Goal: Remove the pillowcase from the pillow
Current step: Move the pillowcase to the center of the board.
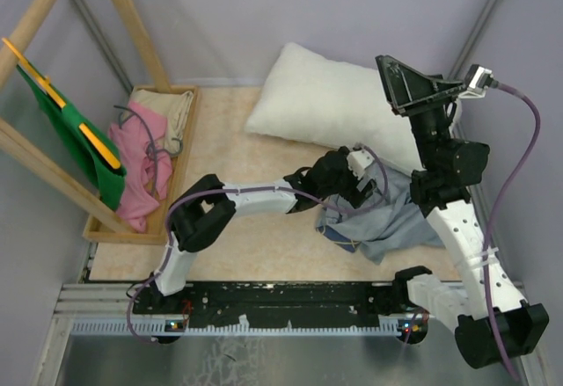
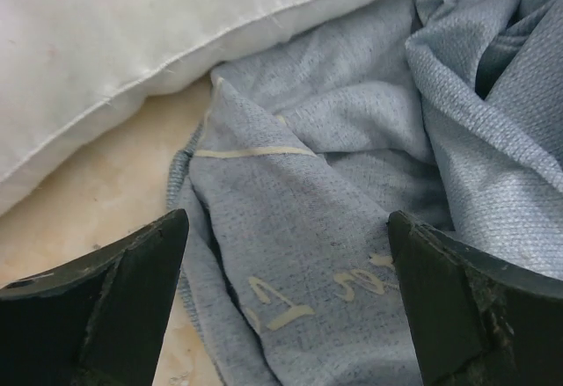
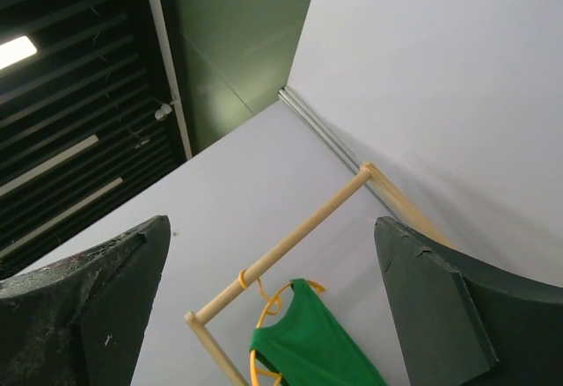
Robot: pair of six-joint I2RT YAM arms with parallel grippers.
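**Pillowcase looks off the pillow; one corner not certain**

The pillow (image 1: 321,100) lies bare and white at the far side of the counter (image 1: 255,245), with no cover over any part of it that shows. The pillowcase (image 1: 387,223) is a crumpled heap at the near right, turned so that its paler blue-grey inside faces up and the yellow script shows through faintly. By that, the main work seems done. What I cannot settle is the far edge of the heap. It touches the pillow's near right corner, and the right arm hides part of that join from above. In the left wrist view the cloth runs up to the pillow's seam and may pass just under it. If a corner is still caught there, a last pull away from the pillow would be left.

The left jaws are spread wide with nothing between them. They hang just above the heap, with a fold of the pillowcase directly below the gap and the pillow's edge just beyond.

The right jaws are also wide open and empty. They are raised high and turned away from the counter towards the wall, a wooden rail (image 3: 299,236) and a green cloth (image 3: 312,346), well apart from the pillowcase.
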